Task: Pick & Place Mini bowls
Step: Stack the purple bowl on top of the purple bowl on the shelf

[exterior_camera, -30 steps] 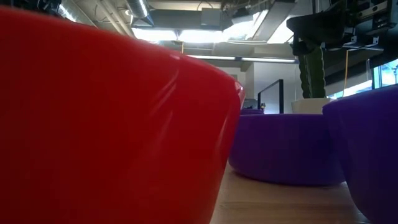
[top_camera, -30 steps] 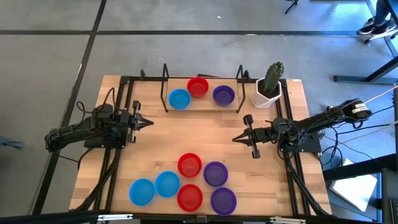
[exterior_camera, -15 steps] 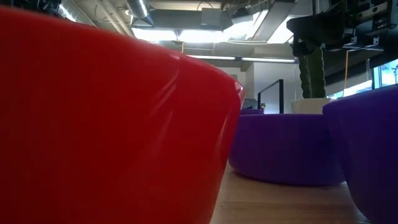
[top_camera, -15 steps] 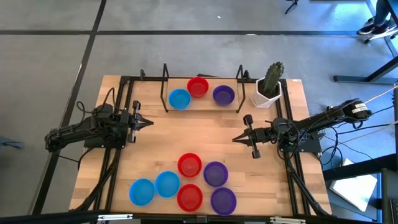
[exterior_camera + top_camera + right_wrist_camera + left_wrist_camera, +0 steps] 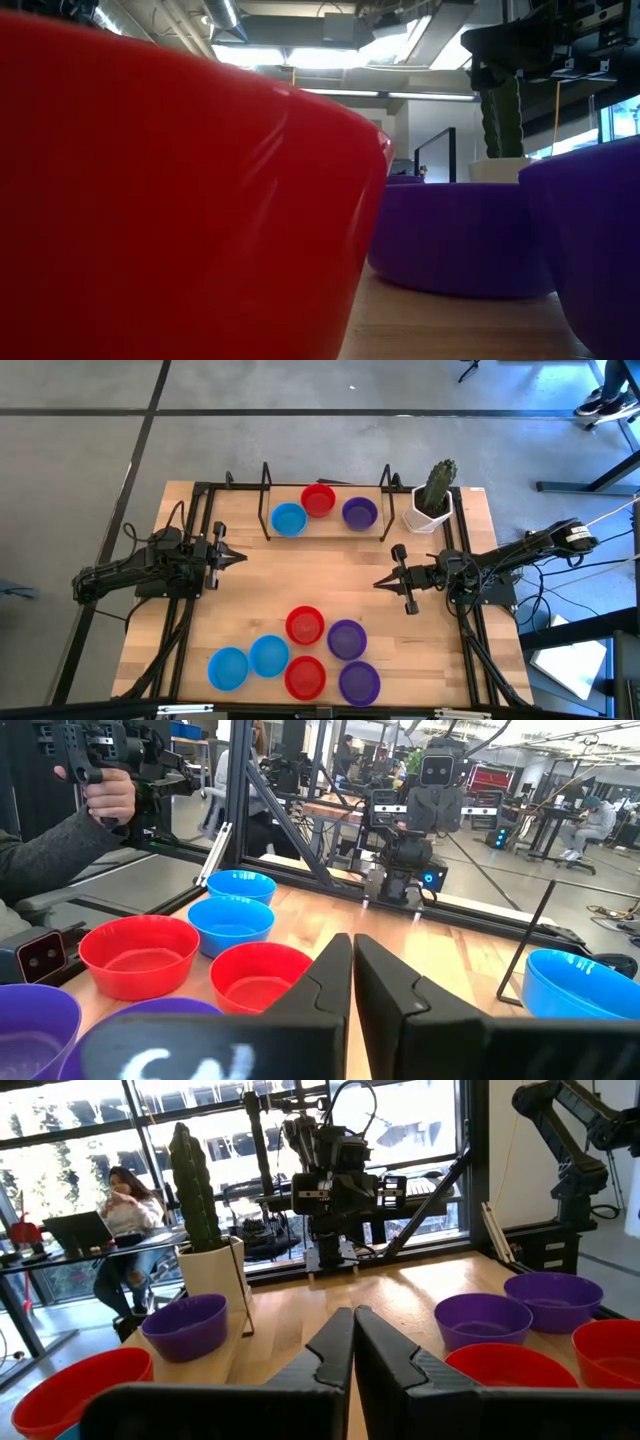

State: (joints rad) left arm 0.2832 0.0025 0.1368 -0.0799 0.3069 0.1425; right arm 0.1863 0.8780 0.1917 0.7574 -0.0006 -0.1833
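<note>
Overhead layout of a pale, plank-jointed wooden counter [image 5: 330,575] bounded by a black metal frame. Nine small round shallow plastic mini bowls, smooth and glossy, lie in two groups. At the far edge, between two black wire uprights, a blue bowl [image 5: 288,519], a red bowl [image 5: 318,499] and a purple bowl [image 5: 359,513] sit in a loose row. At the near edge, six bowls cluster nearly rim to rim: two blue [image 5: 228,668] [image 5: 269,655], two red [image 5: 305,625] [image 5: 305,677] and two purple [image 5: 346,639] [image 5: 359,683]. A ribbed green columnar cactus in a white angular pot [image 5: 430,512] stands at the far right corner, just beside the purple bowl of the far row.

The left gripper [image 5: 243,558] rests at the counter's left side, its dark fingers pressed together to a point and holding nothing; the left wrist view shows the two matte black fingers [image 5: 335,1348] meeting edge to edge. The right gripper [image 5: 378,583] waits at the right side, fingers likewise closed and empty, pointing toward the centre. Both are well apart from every bowl.

In the low view a red bowl's wall [image 5: 180,200] fills the foreground. No legible writing appears.
</note>
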